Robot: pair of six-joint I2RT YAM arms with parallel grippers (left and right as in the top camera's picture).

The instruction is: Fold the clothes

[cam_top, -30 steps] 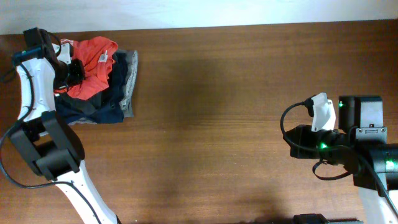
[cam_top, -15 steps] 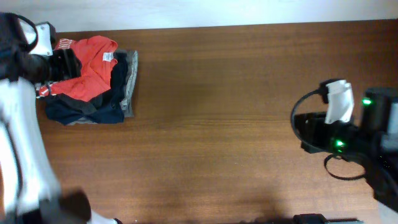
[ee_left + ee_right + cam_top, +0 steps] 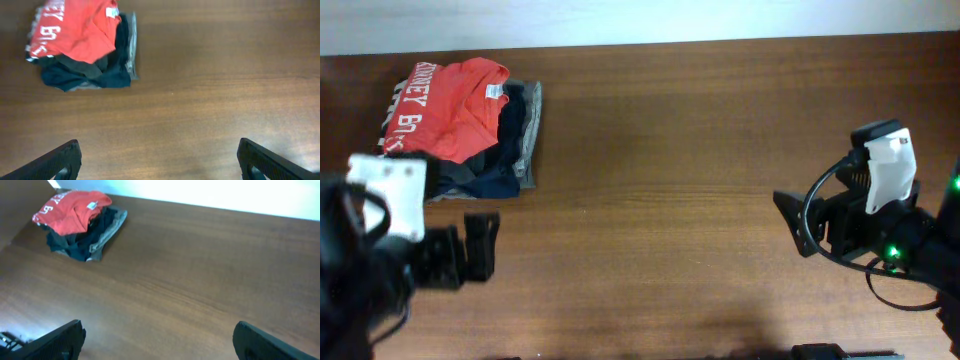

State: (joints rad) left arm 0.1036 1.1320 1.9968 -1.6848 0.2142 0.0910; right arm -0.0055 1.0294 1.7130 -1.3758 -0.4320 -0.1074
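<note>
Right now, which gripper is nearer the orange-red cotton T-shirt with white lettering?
Left. The left gripper is closer to the orange-red T-shirt; the right gripper is far away across the wooden table.

White capital lettering on the orange-red T-shirt (image 3: 455, 110), far-left corner of the bench (image 3: 680, 180): only "…EY" and "BO…" legible. Neck label (image 3: 490, 92): illegible.

Black arms (image 3: 850, 228) — white boxy housing (image 3: 388, 195) on the left; white cap (image 3: 888, 165), looped black cable (image 3: 823, 180) and green lights (image 3: 893, 250) on the right.
</note>
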